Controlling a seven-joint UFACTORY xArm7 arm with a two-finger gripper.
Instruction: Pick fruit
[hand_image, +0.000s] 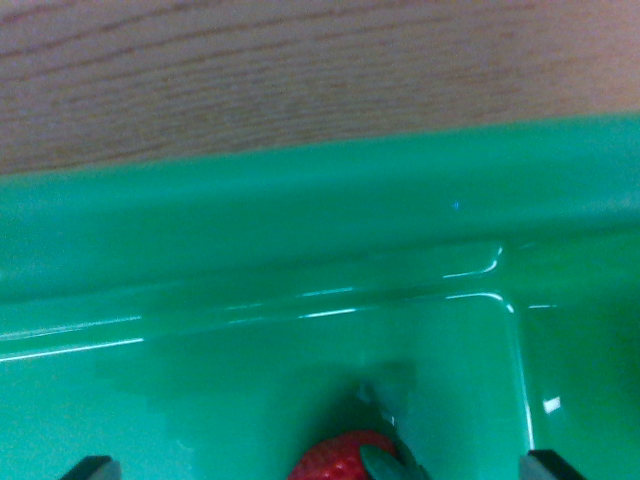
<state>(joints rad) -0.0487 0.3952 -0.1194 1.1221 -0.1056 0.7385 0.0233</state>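
A red strawberry (335, 458) with a green leafy cap lies on the floor of a green tray (300, 200), at the bottom middle of the wrist view. Only its top part shows above the frame's edge. My gripper (320, 466) hangs low over it and is open. One dark fingertip (92, 466) peeks in at the bottom left, the other at the bottom right. The strawberry sits between them, nearer the right one, and neither visibly touches it.
The tray's far wall runs across the middle of the view. A raised ridge (520, 370) on the right separates off another compartment. Beyond the tray lies a wood-grain tabletop (300, 70).
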